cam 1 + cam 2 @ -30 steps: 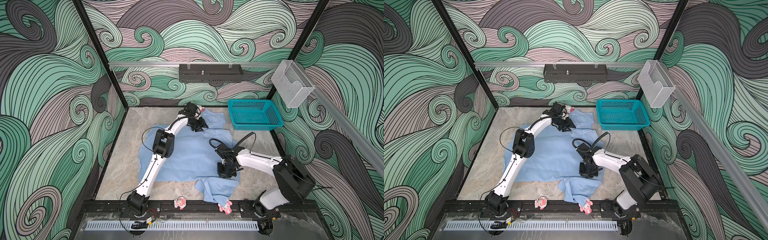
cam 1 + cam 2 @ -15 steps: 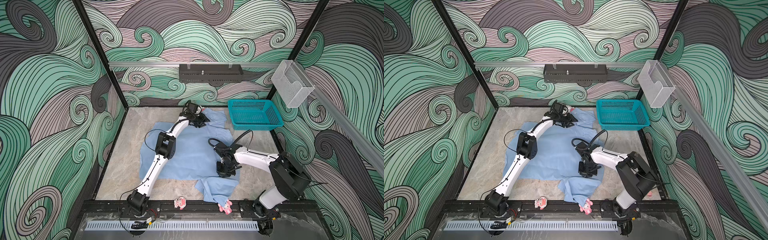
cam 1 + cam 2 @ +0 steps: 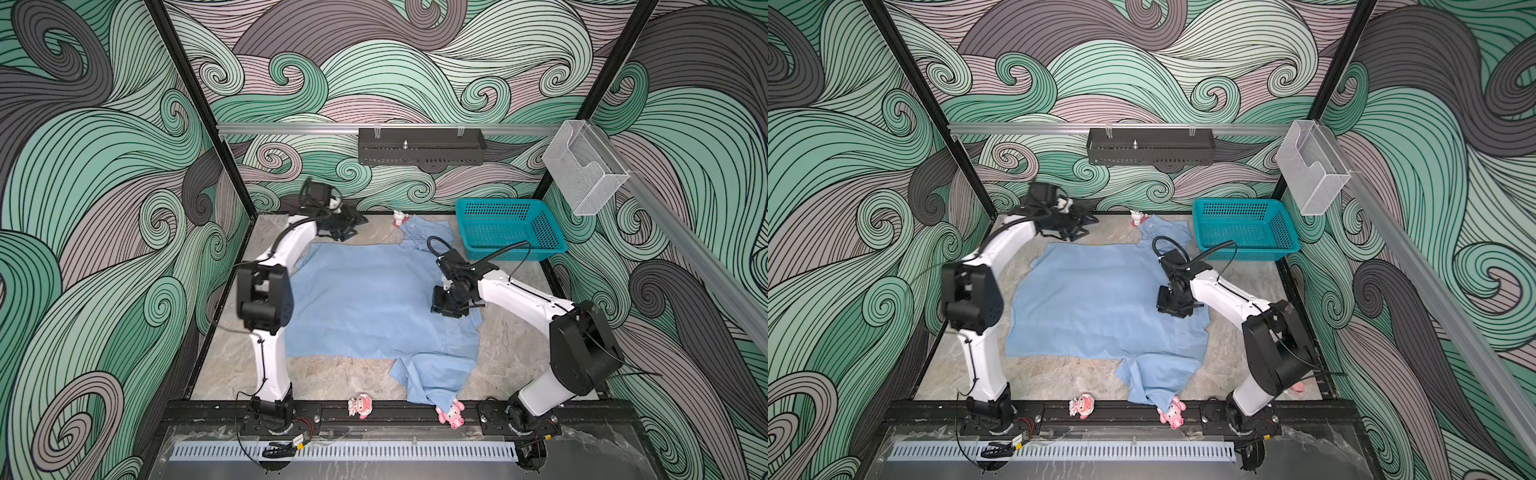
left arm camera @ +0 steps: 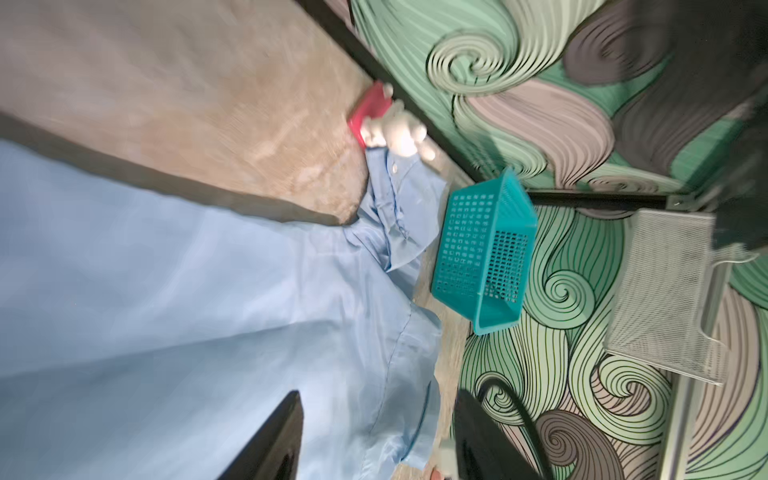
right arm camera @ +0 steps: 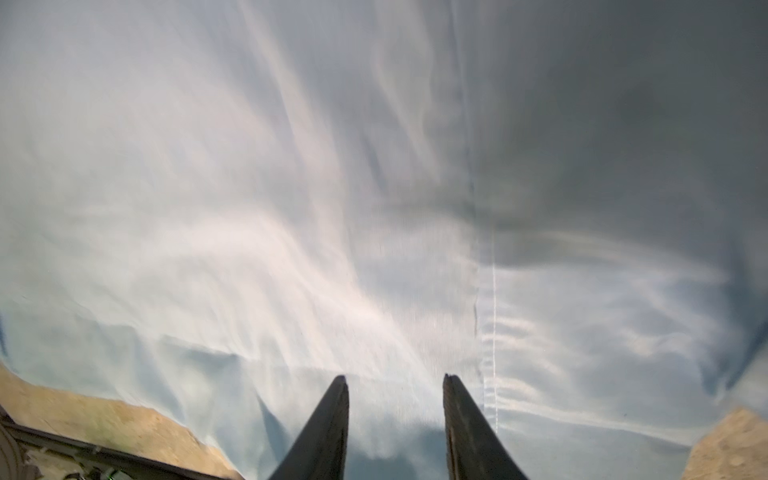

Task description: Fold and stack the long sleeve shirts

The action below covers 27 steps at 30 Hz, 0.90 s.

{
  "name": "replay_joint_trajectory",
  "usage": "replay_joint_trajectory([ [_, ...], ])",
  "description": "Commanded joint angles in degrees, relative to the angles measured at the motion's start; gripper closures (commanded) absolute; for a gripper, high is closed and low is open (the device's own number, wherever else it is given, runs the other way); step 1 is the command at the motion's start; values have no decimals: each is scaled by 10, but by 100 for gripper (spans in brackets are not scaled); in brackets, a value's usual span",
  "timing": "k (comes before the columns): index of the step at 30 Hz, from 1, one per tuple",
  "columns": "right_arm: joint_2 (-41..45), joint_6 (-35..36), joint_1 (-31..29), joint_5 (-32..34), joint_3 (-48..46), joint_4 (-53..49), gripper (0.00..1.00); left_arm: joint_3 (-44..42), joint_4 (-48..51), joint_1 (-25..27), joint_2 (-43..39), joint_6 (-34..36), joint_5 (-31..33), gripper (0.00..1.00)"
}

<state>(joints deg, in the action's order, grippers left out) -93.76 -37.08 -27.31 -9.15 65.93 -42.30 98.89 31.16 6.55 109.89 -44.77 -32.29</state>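
Observation:
One of the long sleeve shirts (image 3: 365,303) (image 3: 1092,303), light blue, lies spread flat on the marble table. One sleeve (image 3: 436,378) runs to the front rail. The other sleeve (image 3: 428,232) (image 4: 399,208) is bunched beside the basket. My left gripper (image 3: 345,224) (image 3: 1075,226) (image 4: 379,395) hangs open and empty above bare table past the shirt's far left edge. My right gripper (image 3: 446,305) (image 3: 1171,307) (image 5: 394,377) points down on the shirt's right side. It is open, and only flat cloth shows between its fingers.
A teal basket (image 3: 509,228) (image 3: 1241,232) (image 4: 482,257) stands at the back right. A white and red toy (image 3: 400,217) (image 4: 395,129) sits at the back wall. Two pink toys (image 3: 360,406) (image 3: 451,413) sit on the front rail. A black tray (image 3: 419,145) and a clear holder (image 3: 582,174) hang on the walls.
My left gripper has left the shirt's far edge and swung back and to the left, opening wider. My right gripper has opened over the cloth. The shirt lies flatter.

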Motion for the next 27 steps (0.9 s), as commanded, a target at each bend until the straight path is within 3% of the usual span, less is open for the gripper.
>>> replay_joint_trajectory([
  [1, -63, 30, 39, 16, 61, -9, 61, -115, 68, -58, -13, 67, 54, 41],
  [4, -124, 38, 67, 21, 121, -8, 62, -128, 97, -95, 4, 89, 61, 43],
  [10, -215, 43, 107, 16, 202, -9, 64, -97, 81, -120, 62, 92, 54, 46],
  [18, -238, 47, 116, 5, 215, -13, 66, -55, 103, -159, 64, 106, 81, 54],
  [22, -245, 48, 116, 6, 219, -15, 68, -9, 156, -173, 66, 146, 125, 58],
  [27, -251, 49, 116, 6, 224, -16, 70, 101, 279, -176, 148, 189, 162, 58],
])
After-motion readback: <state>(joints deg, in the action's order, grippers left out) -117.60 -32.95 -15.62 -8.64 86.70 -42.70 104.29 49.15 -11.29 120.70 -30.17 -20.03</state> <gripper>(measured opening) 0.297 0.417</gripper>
